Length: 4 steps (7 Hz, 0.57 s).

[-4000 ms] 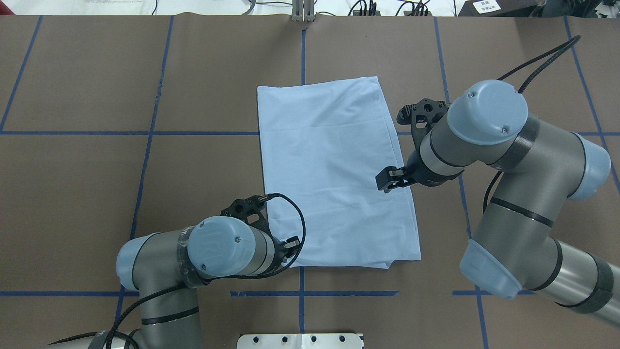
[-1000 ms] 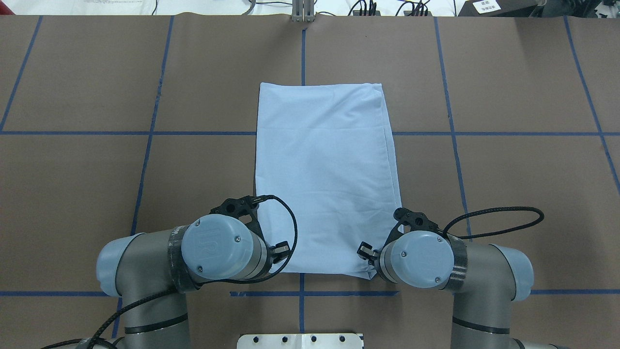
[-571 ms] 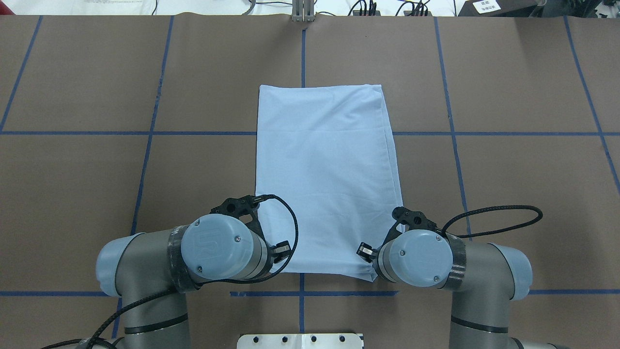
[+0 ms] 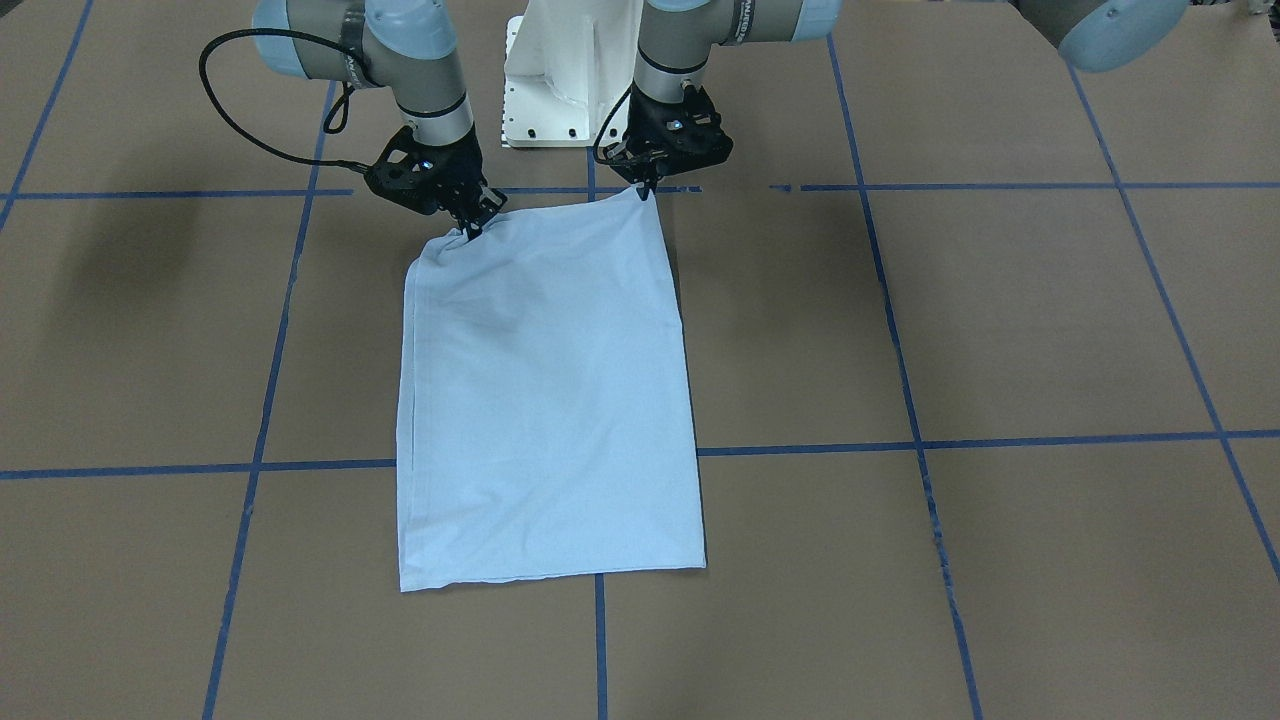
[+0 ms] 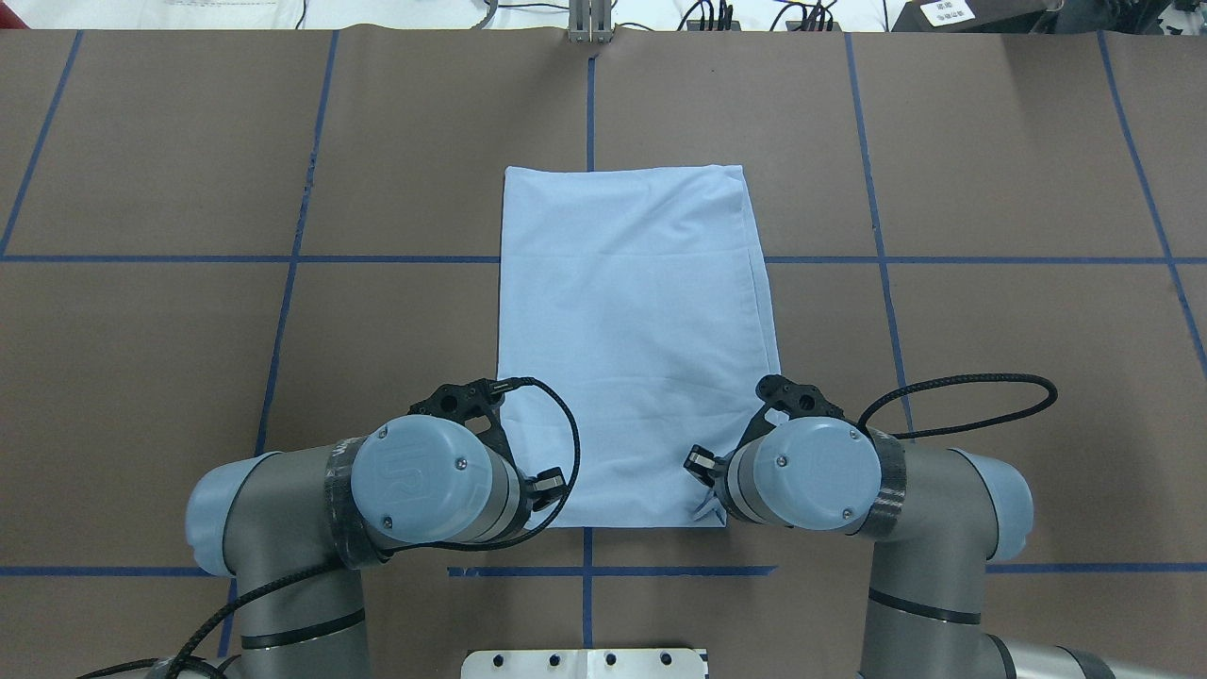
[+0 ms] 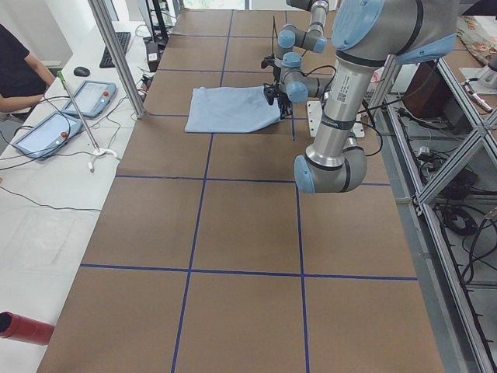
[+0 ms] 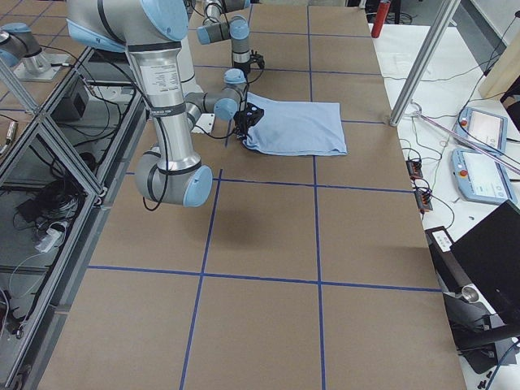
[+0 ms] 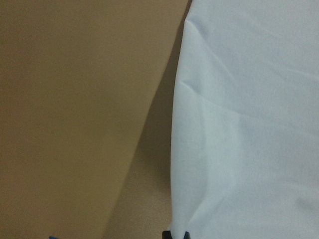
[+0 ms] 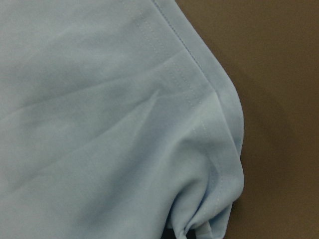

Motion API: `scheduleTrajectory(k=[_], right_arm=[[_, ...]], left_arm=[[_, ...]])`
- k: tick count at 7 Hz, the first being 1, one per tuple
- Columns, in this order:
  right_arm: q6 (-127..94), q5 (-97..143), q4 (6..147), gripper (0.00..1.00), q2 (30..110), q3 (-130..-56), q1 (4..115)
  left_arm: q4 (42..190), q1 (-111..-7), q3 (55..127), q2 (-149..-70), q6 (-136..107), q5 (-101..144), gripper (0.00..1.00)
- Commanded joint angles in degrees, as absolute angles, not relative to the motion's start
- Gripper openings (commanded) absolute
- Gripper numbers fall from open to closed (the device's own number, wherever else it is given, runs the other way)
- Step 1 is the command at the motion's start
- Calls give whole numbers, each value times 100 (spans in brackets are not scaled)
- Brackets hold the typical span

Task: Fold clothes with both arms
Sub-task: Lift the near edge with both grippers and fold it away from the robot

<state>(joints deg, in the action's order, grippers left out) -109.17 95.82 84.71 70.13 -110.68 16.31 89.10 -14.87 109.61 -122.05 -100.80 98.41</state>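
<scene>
R pincer [image 4: 468, 226]: clamped on robot-side corner of T-shirt [image 4: 545, 400], fabric bunched. L pincer [image 4: 643, 188]: nipping other robot-side corner. T-shirt: narrow rectangle, flat on table [image 4: 1000, 330]. Sleeves apparently tucked in; crosswise fold(s) left, prob.

Light blue T-shirt [image 5: 632, 330], folded rectangle, near corners lifted

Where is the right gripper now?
Front-facing view, upper left: the right gripper pinches a robot-side corner of the T-shirt, left of the white pedestal.
</scene>
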Motion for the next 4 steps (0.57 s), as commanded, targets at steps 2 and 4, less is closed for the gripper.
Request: scheduleTrajectory(k=[2, 4], right_arm=[[-10899, 9685, 8455, 0, 7022, -11467, 1679], [-10925, 10061, 8455, 0, 7162, -11994, 1618]], left_arm=[[8825, -1468, 11362, -12085, -10081, 9844, 0], [8545, -1346, 11776, -11971, -10081, 9835, 0]])
